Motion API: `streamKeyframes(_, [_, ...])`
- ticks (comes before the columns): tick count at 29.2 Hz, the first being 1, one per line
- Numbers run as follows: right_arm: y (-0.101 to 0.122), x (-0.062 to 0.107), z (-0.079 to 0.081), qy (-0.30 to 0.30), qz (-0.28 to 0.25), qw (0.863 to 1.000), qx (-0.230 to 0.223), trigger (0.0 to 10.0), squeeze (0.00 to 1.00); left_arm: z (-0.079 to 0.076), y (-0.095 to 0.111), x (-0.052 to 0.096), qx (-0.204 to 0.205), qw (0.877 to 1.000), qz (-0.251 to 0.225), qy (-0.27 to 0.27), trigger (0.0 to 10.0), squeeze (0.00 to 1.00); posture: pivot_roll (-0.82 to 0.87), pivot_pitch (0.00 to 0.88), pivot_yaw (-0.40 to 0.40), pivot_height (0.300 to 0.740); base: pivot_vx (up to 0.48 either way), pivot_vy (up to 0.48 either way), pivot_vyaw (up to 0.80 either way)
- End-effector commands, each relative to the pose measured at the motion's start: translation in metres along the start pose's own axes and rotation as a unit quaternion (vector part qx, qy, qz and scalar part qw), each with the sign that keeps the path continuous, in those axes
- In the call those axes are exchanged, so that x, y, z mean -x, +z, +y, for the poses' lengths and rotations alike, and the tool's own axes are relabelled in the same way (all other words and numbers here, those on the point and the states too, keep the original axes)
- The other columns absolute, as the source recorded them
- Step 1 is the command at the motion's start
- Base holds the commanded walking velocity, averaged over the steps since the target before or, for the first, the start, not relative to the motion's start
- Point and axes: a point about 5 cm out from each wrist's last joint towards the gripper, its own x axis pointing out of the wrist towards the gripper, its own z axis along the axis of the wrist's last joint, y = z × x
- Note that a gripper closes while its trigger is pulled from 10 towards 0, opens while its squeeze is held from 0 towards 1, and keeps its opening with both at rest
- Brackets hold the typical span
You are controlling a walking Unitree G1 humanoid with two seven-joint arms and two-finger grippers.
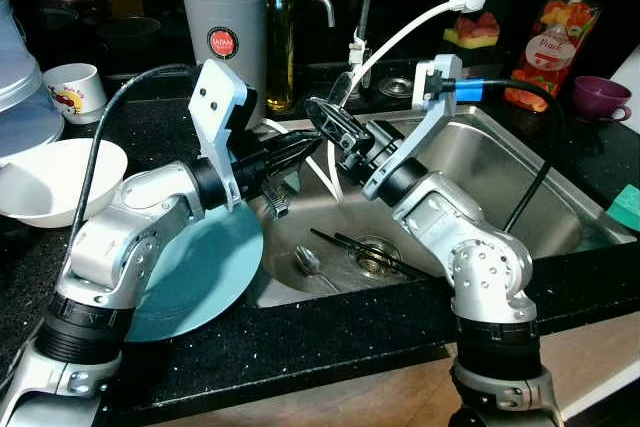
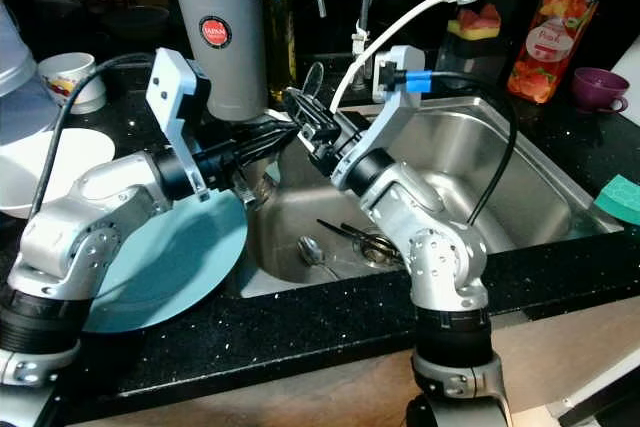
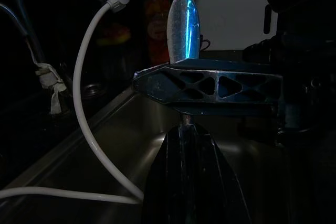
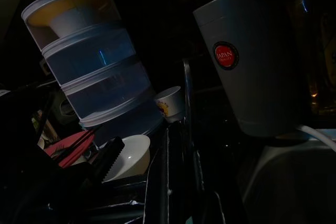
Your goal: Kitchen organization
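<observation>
Both grippers met above the steel sink's (image 1: 520,177) left rim. The left gripper (image 1: 300,147) pinched a spoon's (image 3: 182,27) handle, its bowl standing upright beyond the fingertips. The right gripper (image 1: 335,127) crossed just beside that handle; whether its fingers were closed could not be told. A teal plate (image 1: 200,267) leaned below the left arm.
</observation>
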Motion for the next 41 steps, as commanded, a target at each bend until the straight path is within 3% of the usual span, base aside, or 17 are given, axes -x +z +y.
streamKeyframes(1, [0.007,0.002,-0.01,-0.027,-0.021,0.999,0.002,0.0,0.0,-0.004,-0.004,-0.001,0.005,1.0,0.006,-0.017,0.0,0.0,-0.02,0.064,-0.001,0.74,0.0,0.0,0.0])
streamKeyframes(2, [0.007,0.002,-0.01,-0.027,-0.021,0.999,0.002,0.0,0.0,-0.004,-0.004,-0.001,0.005,1.0,0.006,-0.017,0.0,0.0,-0.02,0.064,-0.001,0.74,0.0,0.0,0.0])
streamKeyframes(3, [0.008,0.002,-0.01,-0.028,-0.027,0.999,-0.002,0.0,0.0,-0.003,-0.003,0.0,0.003,1.0,0.003,-0.012,8.4,0.0,-0.02,0.064,-0.001,0.74,0.0,0.0,0.0])
streamKeyframes(5, [0.01,0.002,-0.011,-0.03,-0.031,0.999,-0.005,0.0,0.0,-0.002,-0.003,0.0,0.003,1.0,0.002,-0.009,8.4,0.0,-0.02,0.064,-0.001,0.74,0.0,0.0,0.0])
streamKeyframes(6, [0.012,0.003,-0.012,-0.031,-0.033,0.999,-0.003,0.0,0.0,0.0,-0.002,0.0,0.006,1.0,-0.002,-0.004,10.0,1.0,-0.02,0.065,-0.001,0.74,0.0,0.0,0.0])
streamKeyframes(11, [0.018,0.005,-0.021,-0.041,-0.036,0.998,0.021,0.0,0.0,0.002,0.0,0.0,-0.003,1.0,-0.004,0.007,10.0,1.0,-0.02,0.065,0.0,0.74,0.0,0.0,0.0])
streamKeyframes(12, [0.02,0.006,-0.023,-0.047,-0.036,0.998,0.027,0.0,0.0,0.002,0.0,0.0,-0.003,1.0,-0.002,0.005,10.0,0.0,-0.02,0.065,0.001,0.74,0.0,0.0,0.0])
streamKeyframes(17, [0.026,0.008,-0.032,-0.066,-0.041,0.996,0.046,0.0,0.0,0.0,-0.001,0.001,-0.001,1.0,0.0,-0.003,10.0,0.0,-0.02,0.065,0.001,0.74,0.0,0.0,0.0])
streamKeyframes(20, [0.032,0.012,-0.048,-0.116,-0.027,0.985,0.125,0.0,0.0,-0.002,-0.006,0.001,-0.003,1.0,0.017,-0.009,10.0,0.0,-0.02,0.068,0.0,0.74,0.0,0.0,0.0])
streamKeyframes(21, [0.032,0.012,-0.048,-0.116,-0.027,0.985,0.125,0.0,0.0,-0.002,-0.006,0.001,-0.003,1.0,0.017,-0.009,10.0,0.0,-0.02,0.068,0.0,0.74,0.0,0.0,0.0])
streamKeyframes(24, [0.018,0.015,-0.059,-0.147,0.019,0.967,0.208,0.0,0.0,-0.011,-0.022,0.001,-0.004,0.996,0.075,-0.049,10.0,0.0,-0.03,0.068,0.001,0.74,0.0,0.0,0.0])
streamKeyframes(25, [0.018,0.015,-0.059,-0.147,0.019,0.967,0.208,0.0,0.0,-0.011,-0.022,0.001,-0.004,0.996,0.075,-0.049,10.0,0.0,-0.03,0.068,0.001,0.74,0.0,0.0,0.0])
streamKeyframes(28, [-0.004,0.022,-0.068,-0.174,0.055,0.949,0.255,0.0,0.0,-0.021,-0.036,0.003,-0.007,0.988,0.127,-0.091,10.0,0.0,-0.03,0.068,0.004,0.74,0.0,0.0,0.0])
streamKeyframes(36, [-0.037,0.032,-0.074,-0.189,0.098,0.942,0.261,0.0,0.0,-0.025,-0.049,0.003,-0.016,0.98,0.167,-0.105,10.0,0.0,-0.03,0.067,0.003,0.74,0.0,0.0,0.0])
streamKeyframes(41, [-0.075,0.048,-0.081,-0.203,0.187,0.932,0.234,0.0,0.0,-0.028,-0.063,0.009,-0.031,0.968,0.22,-0.117,10.0,0.0,-0.03,0.065,-0.004,0.74,0.0,0.0,0.0])
